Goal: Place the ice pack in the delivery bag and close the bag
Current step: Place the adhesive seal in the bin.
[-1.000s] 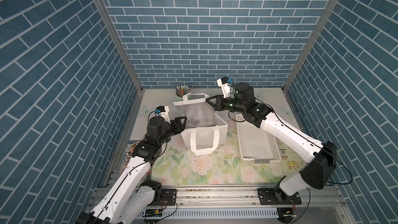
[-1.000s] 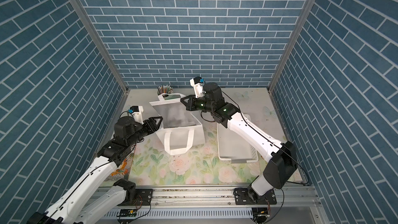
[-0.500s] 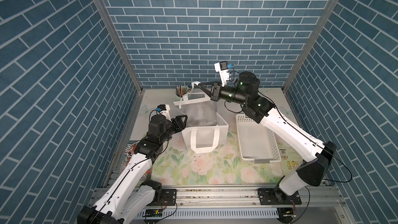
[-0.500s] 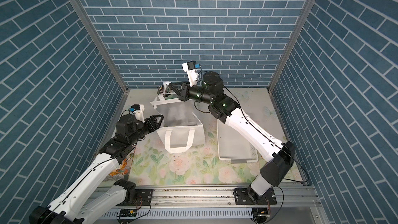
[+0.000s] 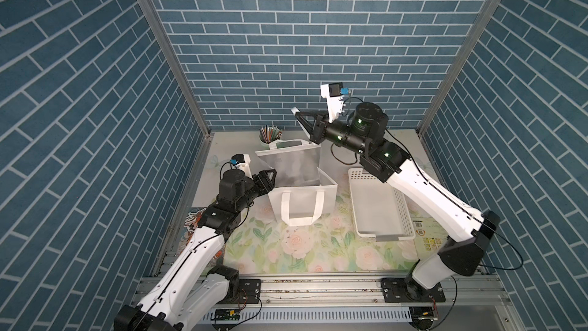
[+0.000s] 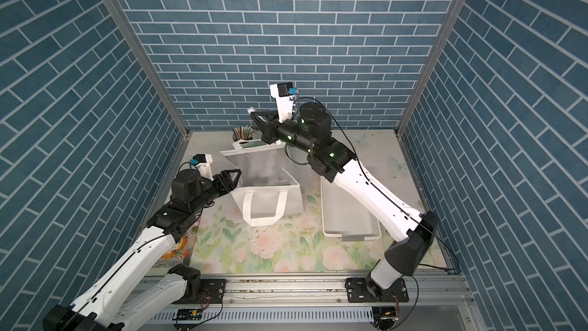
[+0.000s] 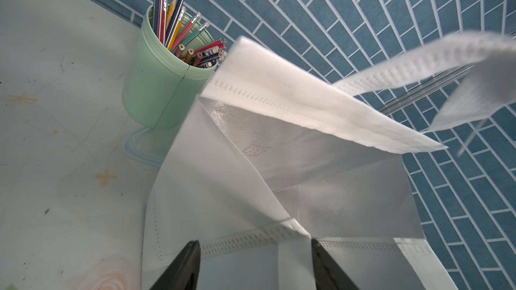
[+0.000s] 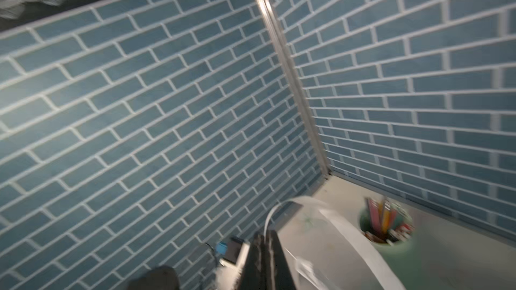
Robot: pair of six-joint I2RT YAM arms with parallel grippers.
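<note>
Delivery bag [image 5: 302, 197] beside basket [image 5: 375, 214], pencil cup [image 5: 270, 133] behind

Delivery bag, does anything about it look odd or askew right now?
Yes. The delivery bag sits lopsided: the right claw, shut, holds one strap handle high, so the far wall rises above the front and a side wall creases inward. No spill or damage shows.

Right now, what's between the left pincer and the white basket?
The bag stands there, its side right by the left pincer; a strip of flowered mat separates it from the basket. Both top views show it.
</note>
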